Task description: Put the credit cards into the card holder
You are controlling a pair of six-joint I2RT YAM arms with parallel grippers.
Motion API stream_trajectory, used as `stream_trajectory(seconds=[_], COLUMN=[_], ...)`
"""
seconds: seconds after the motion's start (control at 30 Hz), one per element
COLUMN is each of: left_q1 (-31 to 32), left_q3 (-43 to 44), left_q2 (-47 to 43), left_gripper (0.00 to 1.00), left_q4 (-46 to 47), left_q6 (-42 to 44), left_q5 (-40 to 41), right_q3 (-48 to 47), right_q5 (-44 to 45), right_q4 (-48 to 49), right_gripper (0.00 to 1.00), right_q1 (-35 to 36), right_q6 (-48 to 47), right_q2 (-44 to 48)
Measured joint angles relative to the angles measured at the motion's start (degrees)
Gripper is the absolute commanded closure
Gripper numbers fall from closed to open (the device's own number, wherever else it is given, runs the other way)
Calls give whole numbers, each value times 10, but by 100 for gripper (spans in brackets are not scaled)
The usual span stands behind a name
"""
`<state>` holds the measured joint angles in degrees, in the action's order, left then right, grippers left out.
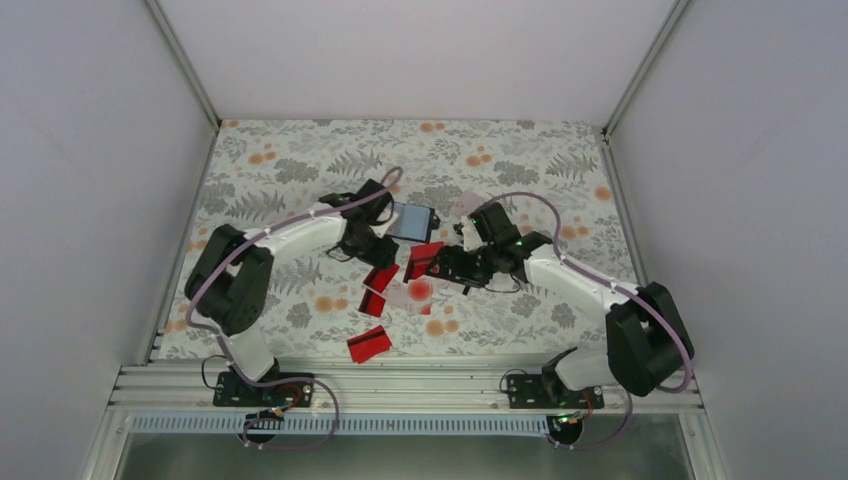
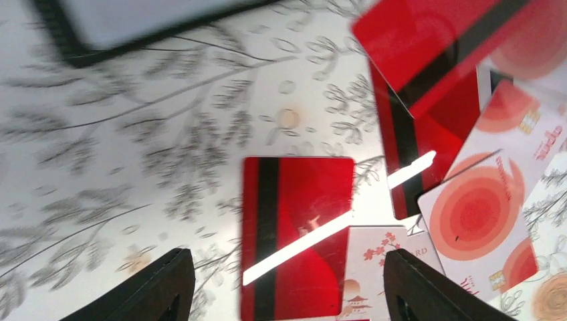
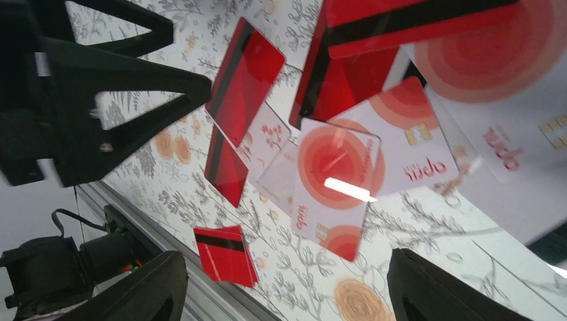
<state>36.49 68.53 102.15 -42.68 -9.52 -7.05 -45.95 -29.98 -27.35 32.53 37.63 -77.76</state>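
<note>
Hovering over a scatter of credit cards (image 1: 380, 278) on a floral-print table (image 1: 300, 170), the two robot arms meet near the middle of the surface. The left gripper (image 2: 287, 267) hangs with its fingers (image 2: 157, 287) spread wide and nothing clasped between them, directly above a red striped card (image 2: 297, 234) lying flat on the tabletop. The right gripper (image 3: 287, 267) is likewise parted and empty, poised above a fan of whitish cards (image 3: 337, 180) printed with red discs. These overlap one another and lie partly over and under several glossy red cards with black stripes.

The card holder (image 1: 412, 220) rests on the table at the far edge of the cluster, just beyond the left gripper, with a grey-blue face turned up inside a black border. From the left wrist its black edge shows only at the upper corner of the view, apart from the striped card below it.

A small pile of red cards (image 1: 369, 344) sits well apart from the others, close to the table's near edge and the metal rail (image 1: 420, 385) that carries the arm bases
</note>
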Motion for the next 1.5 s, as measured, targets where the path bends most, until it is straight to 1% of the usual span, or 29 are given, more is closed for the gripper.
stream_trajectory(seconds=[0.07, 0.1, 0.2, 0.33, 0.47, 0.7, 1.0, 1.23, 1.5], left_q1=[-26, -40, -77, -99, -105, -106, -108, -110, -119], left_q3=[-12, -17, -35, -67, -79, -107, -111, -112, -124], left_q2=[-28, -38, -49, -49, -39, -29, -29, -26, -24], left_gripper=[39, 43, 53, 62, 67, 69, 69, 70, 71], left_q4=[2, 5, 12, 16, 16, 25, 38, 52, 80], left_q6=[-7, -9, -15, -22, -24, -26, -26, -25, -26], left_q5=[-12, -19, -30, -31, -29, -30, -42, -68, -115], right_q3=[-14, -23, -52, -88, -109, -133, -155, -212, -215], right_q5=[-5, -8, -19, -29, -28, -13, 17, 19, -2], right_q4=[12, 21, 55, 103, 143, 169, 170, 167, 185], right_gripper=[24, 24, 25, 25, 25, 25, 26, 26, 28], right_q1=[4, 7, 17, 43, 66, 87, 96, 107, 108], right_q6=[6, 9, 28, 65, 109, 172, 227, 243, 251], right_q2=[-22, -36, -81, -141, -189, -258, -303, -347, -357])
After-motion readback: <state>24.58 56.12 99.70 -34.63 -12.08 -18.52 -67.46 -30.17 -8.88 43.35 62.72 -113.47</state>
